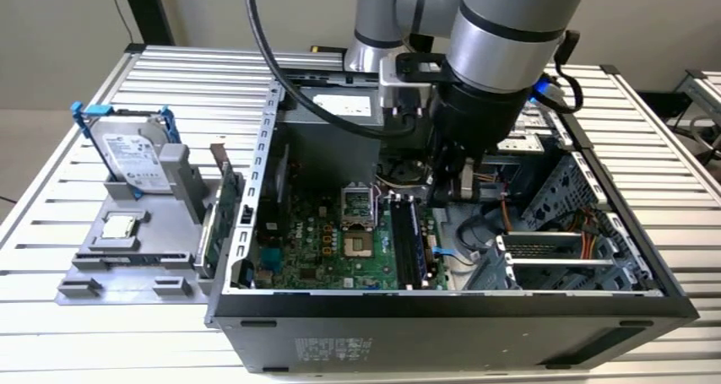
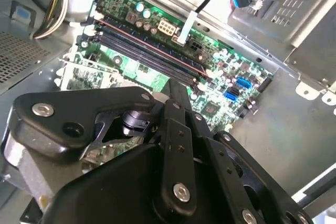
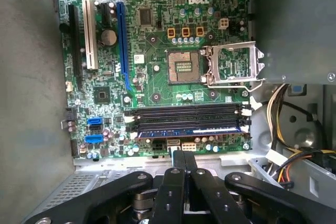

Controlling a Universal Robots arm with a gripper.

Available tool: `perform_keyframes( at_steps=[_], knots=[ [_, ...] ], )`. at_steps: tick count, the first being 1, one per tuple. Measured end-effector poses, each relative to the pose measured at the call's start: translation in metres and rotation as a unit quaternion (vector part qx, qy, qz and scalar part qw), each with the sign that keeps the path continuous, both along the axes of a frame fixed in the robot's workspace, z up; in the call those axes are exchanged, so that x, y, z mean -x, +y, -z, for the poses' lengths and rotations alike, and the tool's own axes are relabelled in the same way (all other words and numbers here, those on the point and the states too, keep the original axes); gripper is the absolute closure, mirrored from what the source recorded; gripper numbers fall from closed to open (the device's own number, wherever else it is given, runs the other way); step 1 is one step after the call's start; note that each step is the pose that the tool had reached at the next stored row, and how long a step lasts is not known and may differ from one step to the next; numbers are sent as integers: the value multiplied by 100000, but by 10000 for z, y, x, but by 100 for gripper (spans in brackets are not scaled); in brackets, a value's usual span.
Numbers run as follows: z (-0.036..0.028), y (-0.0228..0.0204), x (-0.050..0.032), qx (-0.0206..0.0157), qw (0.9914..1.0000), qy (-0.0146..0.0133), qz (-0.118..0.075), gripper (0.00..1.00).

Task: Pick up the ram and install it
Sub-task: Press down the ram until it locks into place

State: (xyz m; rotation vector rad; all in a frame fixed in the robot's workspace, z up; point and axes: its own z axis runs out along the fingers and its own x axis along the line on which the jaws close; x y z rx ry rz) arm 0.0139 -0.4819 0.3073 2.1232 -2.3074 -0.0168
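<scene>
The ram (image 3: 189, 130) sits in the memory slot nearest the motherboard (image 3: 157, 51) edge, lying level with the slot inside the open computer case (image 1: 451, 304). The gripper (image 3: 183, 156) hangs just above the slots, its fingers (image 3: 176, 177) pressed together and holding nothing. Installation looks essentially done.

Green motherboard (image 3: 157, 51), dark bluish ram (image 3: 191, 129) in black slots (image 3: 186, 114), black fingers (image 3: 182, 174).
</scene>
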Motion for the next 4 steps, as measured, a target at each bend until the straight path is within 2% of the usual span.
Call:
perform_keyframes(
  at_steps=[4],
  knots=[
    [-3, 0, 0, 11, 100000, 37, -1, 100]
  ],
)
